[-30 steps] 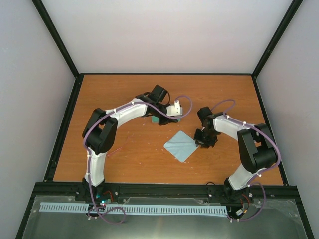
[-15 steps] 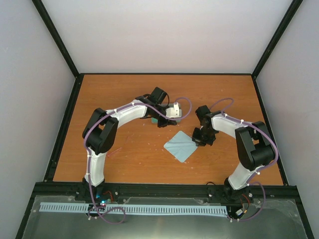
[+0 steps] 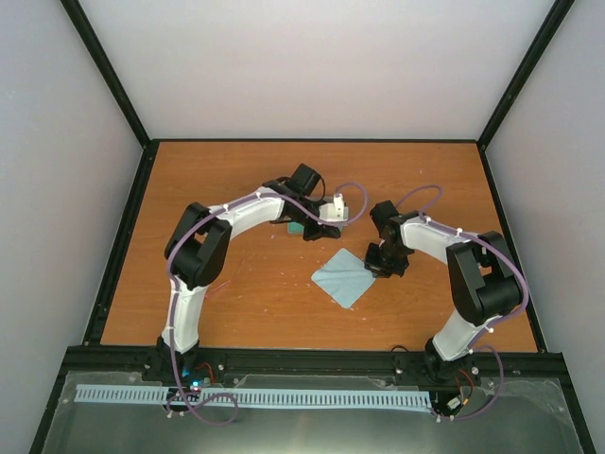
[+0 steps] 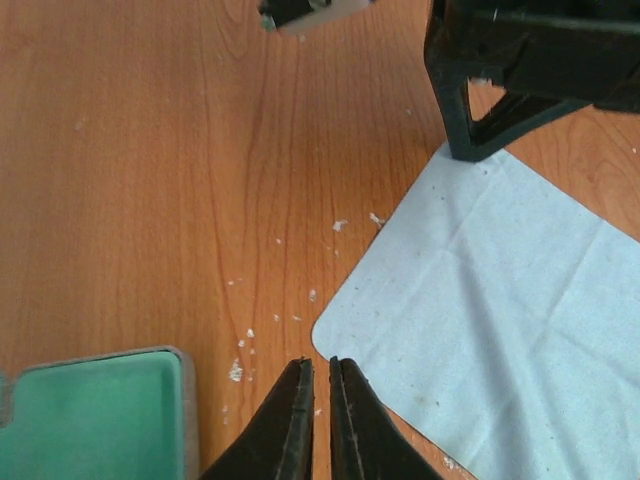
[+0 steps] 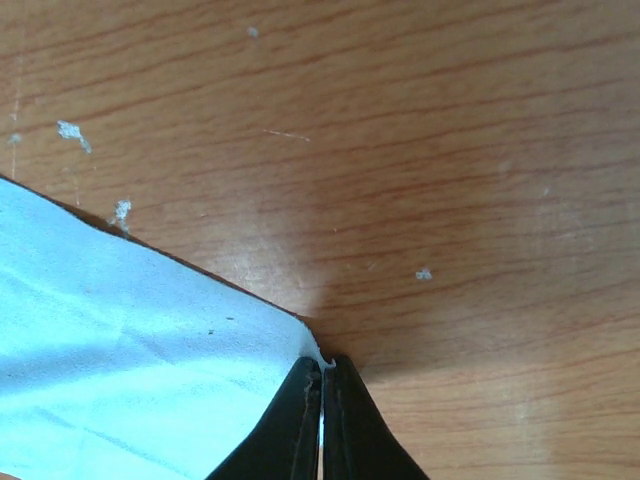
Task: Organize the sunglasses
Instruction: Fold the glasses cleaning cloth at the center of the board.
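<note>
None of the tidying looks done: the sunglasses (image 3: 218, 289) lie on the table (image 3: 425, 170) at the far left, a faint pink line just beside the elbow of the left arm (image 3: 194, 255), well apart from the case and both grippers. Further right, the case (image 4: 90, 415) lies open, green lining up, with nothing in the part that shows. Just beside it the left gripper (image 4: 320, 365) hovers with its fingers pressed almost together, holding nothing. Next lies the cloth (image 4: 500, 320), flat on the wood. The right gripper (image 5: 321, 362) pinches its right corner. Fetching and casing the sunglasses is left; the elbow beside them may get in the way
</note>
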Robot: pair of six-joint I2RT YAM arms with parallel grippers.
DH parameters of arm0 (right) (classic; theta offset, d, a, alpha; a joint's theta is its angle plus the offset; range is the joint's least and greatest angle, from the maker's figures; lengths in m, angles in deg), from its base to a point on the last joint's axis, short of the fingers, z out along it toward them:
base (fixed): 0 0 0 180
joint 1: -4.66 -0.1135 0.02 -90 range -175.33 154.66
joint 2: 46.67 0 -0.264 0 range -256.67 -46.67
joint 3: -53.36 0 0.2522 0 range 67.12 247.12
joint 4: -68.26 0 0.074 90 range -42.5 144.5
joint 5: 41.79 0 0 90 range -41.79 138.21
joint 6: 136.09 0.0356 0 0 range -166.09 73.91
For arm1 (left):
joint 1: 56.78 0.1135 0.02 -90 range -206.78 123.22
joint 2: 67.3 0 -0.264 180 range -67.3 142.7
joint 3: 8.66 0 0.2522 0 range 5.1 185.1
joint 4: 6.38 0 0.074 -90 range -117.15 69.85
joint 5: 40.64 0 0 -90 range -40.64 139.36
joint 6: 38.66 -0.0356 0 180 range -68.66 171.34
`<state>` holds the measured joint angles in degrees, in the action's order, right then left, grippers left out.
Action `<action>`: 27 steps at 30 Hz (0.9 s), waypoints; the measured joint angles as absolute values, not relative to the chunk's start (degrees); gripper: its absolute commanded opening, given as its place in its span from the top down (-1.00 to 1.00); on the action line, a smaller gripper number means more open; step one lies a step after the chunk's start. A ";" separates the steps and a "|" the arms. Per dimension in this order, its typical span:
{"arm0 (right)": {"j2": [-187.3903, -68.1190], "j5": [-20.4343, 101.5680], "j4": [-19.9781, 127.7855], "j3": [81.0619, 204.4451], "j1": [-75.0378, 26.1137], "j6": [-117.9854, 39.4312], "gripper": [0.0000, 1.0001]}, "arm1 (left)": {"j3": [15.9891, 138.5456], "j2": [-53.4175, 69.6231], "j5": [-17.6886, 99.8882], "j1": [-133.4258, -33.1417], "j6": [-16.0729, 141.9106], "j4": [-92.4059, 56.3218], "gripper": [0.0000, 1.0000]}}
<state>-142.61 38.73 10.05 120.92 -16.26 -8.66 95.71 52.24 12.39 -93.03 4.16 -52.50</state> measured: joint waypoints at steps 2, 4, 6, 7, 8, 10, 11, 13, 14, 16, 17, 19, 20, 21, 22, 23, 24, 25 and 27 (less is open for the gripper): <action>-142.59 38.75 10.10 120.90 -16.26 -8.99 0.94 | 95.88 53.25 12.15 -93.47 3.51 -52.85 0.80; -142.59 38.78 10.12 120.90 -16.26 -9.25 0.94 | 95.92 54.25 12.00 -93.69 2.72 -53.64 0.80; -142.59 38.80 10.12 120.88 -16.26 -9.36 0.94 | 96.19 55.48 12.00 -94.00 1.91 -54.56 0.80; -142.53 38.82 10.14 120.85 -16.26 -9.45 0.94 | 96.38 56.18 12.02 -94.19 1.47 -54.93 0.79; -142.48 38.91 10.18 120.85 -16.26 -9.47 0.94 | 96.47 56.75 12.02 -94.37 1.12 -55.15 0.77; -142.46 39.13 10.25 120.83 -16.26 -9.69 0.94 | 96.47 57.64 12.04 -94.74 0.49 -56.11 0.75; -142.46 39.24 10.27 120.83 -16.26 -9.78 0.95 | 96.47 57.86 12.06 -94.89 0.27 -56.44 0.74; -142.46 39.30 10.32 120.85 -16.26 -9.99 0.94 | 96.47 57.95 12.13 -95.20 -0.08 -56.77 0.69; -142.46 39.30 10.36 120.85 -16.26 -10.10 0.94 | 96.47 57.95 12.15 -95.39 -0.25 -56.79 0.68; -142.46 39.32 10.38 120.85 -16.26 -10.39 0.94 | 96.54 57.97 12.30 -95.74 -0.36 -56.70 0.67; -142.46 39.30 10.38 120.85 -16.26 -10.54 0.94 | 96.56 58.01 12.35 -95.88 -0.36 -56.68 0.68; -142.46 39.30 10.40 120.85 -16.26 -10.91 0.94 | 96.80 58.21 12.54 -96.27 -0.34 -56.44 0.68; -142.46 39.32 10.40 120.85 -16.26 -11.09 0.94 | 96.89 58.30 12.67 -96.44 -0.32 -56.24 0.67; -142.46 39.32 10.40 120.83 -16.26 -11.22 0.94 | 97.10 58.49 12.76 -96.62 -0.32 -56.07 0.68; -142.46 39.32 10.42 120.85 -16.26 -11.33 0.94 | 97.39 58.76 12.89 -96.75 -0.30 -55.87 0.67; -142.44 39.39 10.45 120.83 -16.26 -11.46 0.94 | 97.61 59.04 13.02 -96.90 -0.28 -55.48 0.67; -142.40 39.43 10.56 120.77 -16.26 -11.63 0.94 | 97.63 59.22 13.18 -96.97 -0.25 -55.17 0.67; -142.29 39.45 10.64 120.64 -16.26 -11.79 0.94 | 97.63 59.43 13.33 -97.03 -0.23 -54.87 0.68; -142.18 39.48 10.77 120.50 -16.26 -12.05 0.94 | 97.63 59.83 13.83 -97.08 -0.23 -54.25 0.69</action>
<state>-142.18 39.48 10.77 120.50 -16.26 -12.05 97.63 59.83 13.83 -97.08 -0.23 -54.25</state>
